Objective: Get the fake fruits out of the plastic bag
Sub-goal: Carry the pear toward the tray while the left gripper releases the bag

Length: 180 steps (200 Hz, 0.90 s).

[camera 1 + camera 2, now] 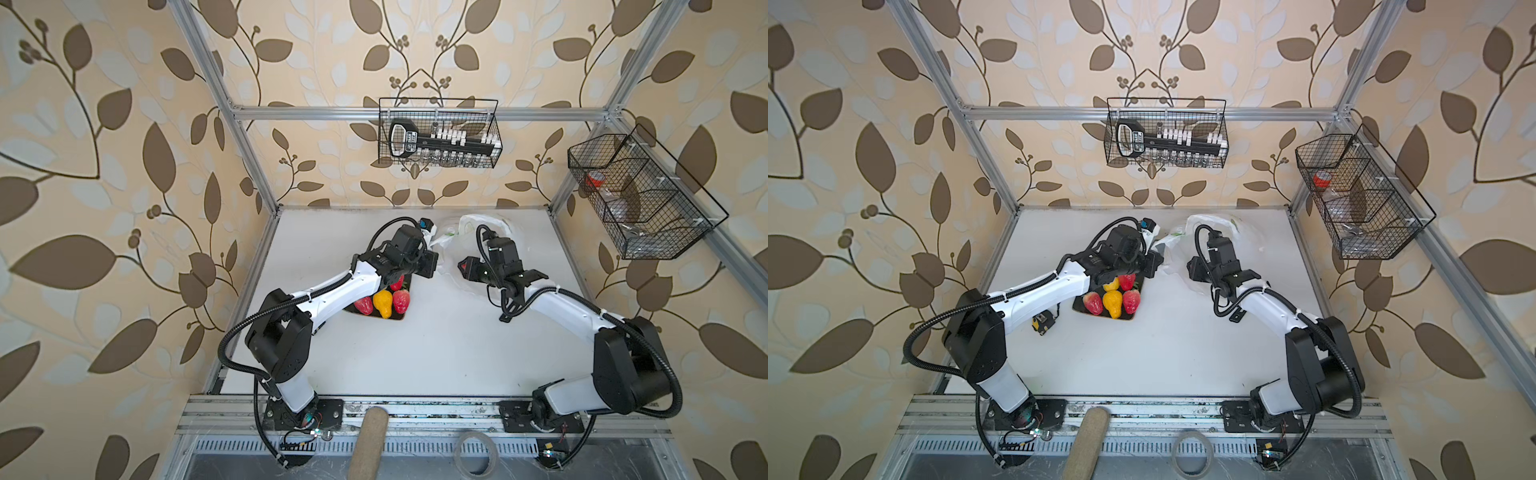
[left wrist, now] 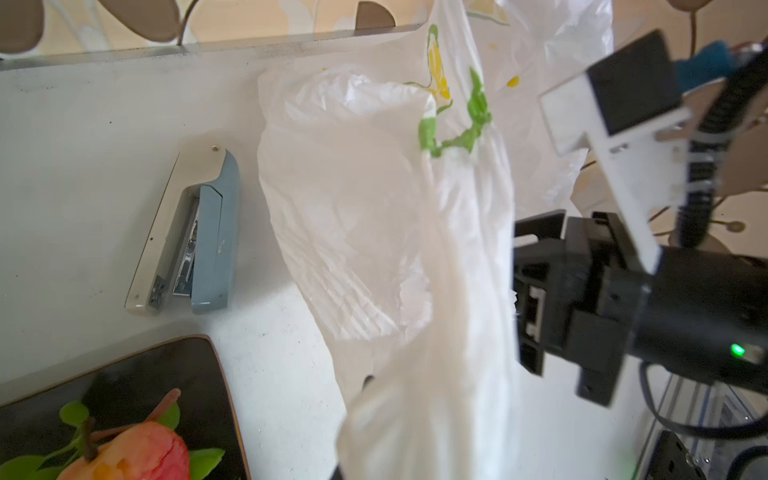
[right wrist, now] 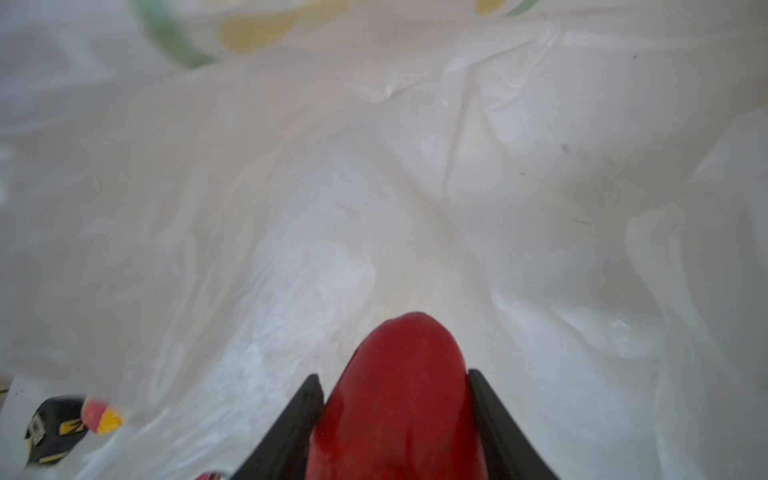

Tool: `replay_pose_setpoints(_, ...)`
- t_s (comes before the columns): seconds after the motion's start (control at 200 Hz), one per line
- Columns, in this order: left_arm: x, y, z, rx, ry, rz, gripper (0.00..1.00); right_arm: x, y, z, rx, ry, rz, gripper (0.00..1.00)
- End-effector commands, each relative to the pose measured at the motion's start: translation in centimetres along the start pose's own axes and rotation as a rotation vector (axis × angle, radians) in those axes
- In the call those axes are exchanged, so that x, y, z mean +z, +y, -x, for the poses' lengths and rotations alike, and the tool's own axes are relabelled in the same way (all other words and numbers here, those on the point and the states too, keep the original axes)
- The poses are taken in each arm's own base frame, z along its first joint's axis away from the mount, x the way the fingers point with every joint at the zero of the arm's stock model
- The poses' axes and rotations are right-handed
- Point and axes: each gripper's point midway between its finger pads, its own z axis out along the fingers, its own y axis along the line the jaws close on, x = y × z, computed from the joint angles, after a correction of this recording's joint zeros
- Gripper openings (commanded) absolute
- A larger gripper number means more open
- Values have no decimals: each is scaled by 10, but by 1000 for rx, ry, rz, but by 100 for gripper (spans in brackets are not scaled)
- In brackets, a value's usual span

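Right gripper (image 3: 394,375) sits inside the thin translucent white plastic bag (image 2: 365,199), its black jaws closed on either flank of a glossy red plastic fruit (image 3: 397,415), with crumpled film all round. Left gripper (image 1: 433,243) is closed. Its tips are buried under film in the left wrist view, so the hold is a fair guess: the bag hangs taut from it with the mouth lifted. The bag stands at the back middle of the white tabletop (image 1: 436,353), between the two grippers. The other fake fruits, red strawberry shapes (image 1: 363,305) and a yellow-orange pear (image 1: 383,304), lie on the dark square plate (image 2: 145,374) beneath the left arm. A grey-white stapler (image 2: 191,237) lies just beside the bag. Step in hand, as I judge it, is drawing the red fruit out. Best done by backing out along the line of entry, slowly, with the left side holding the mouth high so no film drags. The fruit is rounded and slick and may squirt forward, so don't loosen the grip until it is over a bare part of the plate.
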Motion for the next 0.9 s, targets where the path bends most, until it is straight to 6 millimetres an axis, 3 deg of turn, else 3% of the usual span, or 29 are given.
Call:
replay_pose_setpoints(0.0, 2, 4, 27, -28, -65, 6, 0, -18, 14, -6, -47, 8, 85, 35)
replay_pose_setpoints(0.13, 6, 12, 27, -39, -58, 29, 1, -43, 17, -9, -95, -18, 108, 35)
replay_pose_setpoints(0.335, -6, 9, 23, -19, -67, 16, 46, -78, 21, -2, -164, -82, 119, 35)
replay_pose_setpoints(0.531, -37, -32, 16, 73, -46, -195, 76, -105, 31, 22, -210, -169, 128, 35)
replay_pose_setpoints(0.556, -42, -36, 15, 76, -43, -215, 89, -109, 34, 26, -218, -185, 133, 35)
replay_pose_setpoints(0.596, -52, -39, 13, 83, -48, -231, 98, -114, 38, 32, -231, -209, 146, 35)
replay_pose_setpoints(0.701, -76, -33, 14, 77, -96, -185, 99, -127, 54, 46, -262, -254, 186, 35)
replay_pose_setpoints(0.781, -107, -29, 25, 74, -172, -133, 99, -133, 68, 54, -278, -274, 223, 35)
replay_pose_setpoints(0.896, -144, 7, 40, -18, -241, 58, 99, -132, 91, 56, -311, -272, 265, 34)
